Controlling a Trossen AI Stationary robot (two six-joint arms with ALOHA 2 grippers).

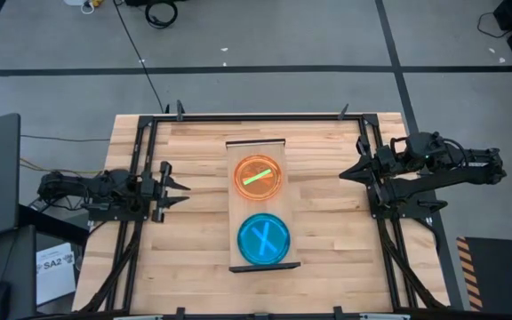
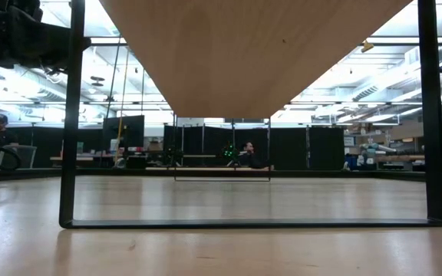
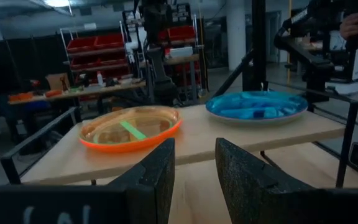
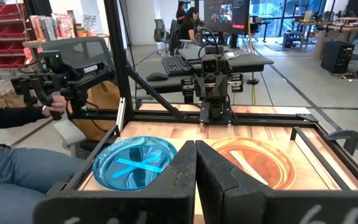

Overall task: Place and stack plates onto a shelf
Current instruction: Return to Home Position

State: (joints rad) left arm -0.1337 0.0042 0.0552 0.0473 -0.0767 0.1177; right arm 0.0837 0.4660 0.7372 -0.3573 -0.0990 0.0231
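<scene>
Two round, translucent plastic plates rest on the shelf (image 1: 260, 208), a long narrow light-wood board with thin dark frames (image 2: 69, 115) at its ends, set on the planked table (image 1: 194, 240). Both plates are shallow and glossy with raised rims. The orange plate (image 1: 259, 177) shows a green streak inside, and the blue plate (image 1: 263, 238) shows a paler cross. The number of plates in each pile cannot be told.

The left gripper (image 1: 180, 188) hangs off one long side of the shelf, its textured dark fingers (image 3: 154, 174) parted by a narrow gap and holding nothing. The right gripper (image 1: 345, 173) hangs off the opposite side, its fingers (image 4: 219, 177) pressed together and also empty. The orange plate lies straight ahead of both grippers, between them. The blue plate sits apart from it, toward the shelf's other end.

The low view shows only the board's smooth underside and the frame's feet on the table, and no plates. The left wrist view shows both rims nearly side-on, and the right one looks down into the plates at a slant.
</scene>
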